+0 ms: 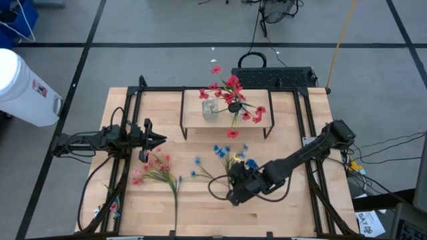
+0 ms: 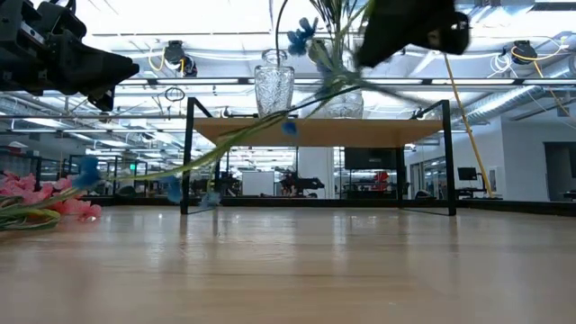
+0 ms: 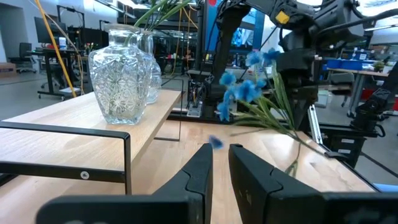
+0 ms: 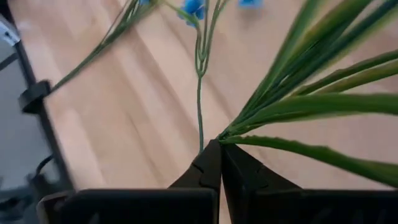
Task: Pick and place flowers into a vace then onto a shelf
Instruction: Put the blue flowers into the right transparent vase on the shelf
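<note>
On the light-wood shelf point(image 1: 227, 125) at the table's far middle stand two glass vases: an empty cut-glass one point(image 1: 210, 110) and one holding the red flowers point(image 1: 233, 90). The pink flowers point(image 1: 153, 170) lie flat on the tabletop at the near left. My right gripper point(image 1: 237, 181), at the near middle, is shut on the blue flowers point(image 1: 230, 157), whose sprigs fan out toward the shelf and the left. My left gripper point(image 1: 159, 139) hovers level to the left of the shelf, its fingers point(image 3: 202, 171) a narrow gap apart with nothing between them. My right gripper pinches the blue spray between its two fingers at the point where the thin stems and long leaves join point(image 4: 219, 139). The fingers slant down from the right. The spray spreads out past the fingertips and slants down to the left point(image 2: 207, 157). Whether its lowest tips touch the table I cannot tell.
Black frame rails point(image 1: 127, 160) run along the table's left and right sides. The shelf stands on thin black legs point(image 2: 187, 157). A black box point(image 1: 273, 77) sits behind the far edge. Bare wood lies at the near middle point(image 1: 200, 213).
</note>
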### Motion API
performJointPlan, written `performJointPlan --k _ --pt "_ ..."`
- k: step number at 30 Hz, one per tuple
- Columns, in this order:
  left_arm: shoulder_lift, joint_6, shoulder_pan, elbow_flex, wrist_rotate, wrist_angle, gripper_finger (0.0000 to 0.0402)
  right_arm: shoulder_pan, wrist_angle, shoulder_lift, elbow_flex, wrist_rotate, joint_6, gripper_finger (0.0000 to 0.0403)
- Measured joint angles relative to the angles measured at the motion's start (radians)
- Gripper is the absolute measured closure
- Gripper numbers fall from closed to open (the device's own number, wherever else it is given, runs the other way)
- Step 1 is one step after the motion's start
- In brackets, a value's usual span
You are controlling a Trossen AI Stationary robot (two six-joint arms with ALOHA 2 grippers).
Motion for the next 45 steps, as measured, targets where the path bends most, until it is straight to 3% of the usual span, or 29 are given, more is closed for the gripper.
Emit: performJointPlan --k 5,10,17,21,33,38,45 --pt "0.000 0.000 0.000 0.000 0.000 0.000 0.0344 0.005 -0.116 -0.003 0.000 -0.138 0.138 0.0403" --pt "0.000 0.000 0.000 0.000 0.000 0.000 0.0344 0.012 -0.246 0.004 0.000 -0.199 0.245 0.0403" --pt "0.000 0.000 0.000 0.000 0.000 0.000 0.0344 0.011 -0.189 -0.001 -0.061 -0.237 0.267 0.0393" --pt "0.000 0.000 0.000 0.000 0.000 0.000 0.0344 0.011 -0.099 0.001 -0.133 -0.268 0.306 0.0355" --pt "0.000 0.000 0.000 0.000 0.000 0.000 0.0344 0.013 0.173 0.000 -0.268 -0.314 0.387 0.0180" --pt "0.000 0.000 0.000 0.000 0.000 0.000 0.0344 0.019 0.223 0.000 -0.328 -0.314 0.438 0.0160" --pt "0.000 0.000 0.000 0.000 0.000 0.000 0.0344 0.017 0.308 0.001 -0.404 -0.309 0.466 0.0171"
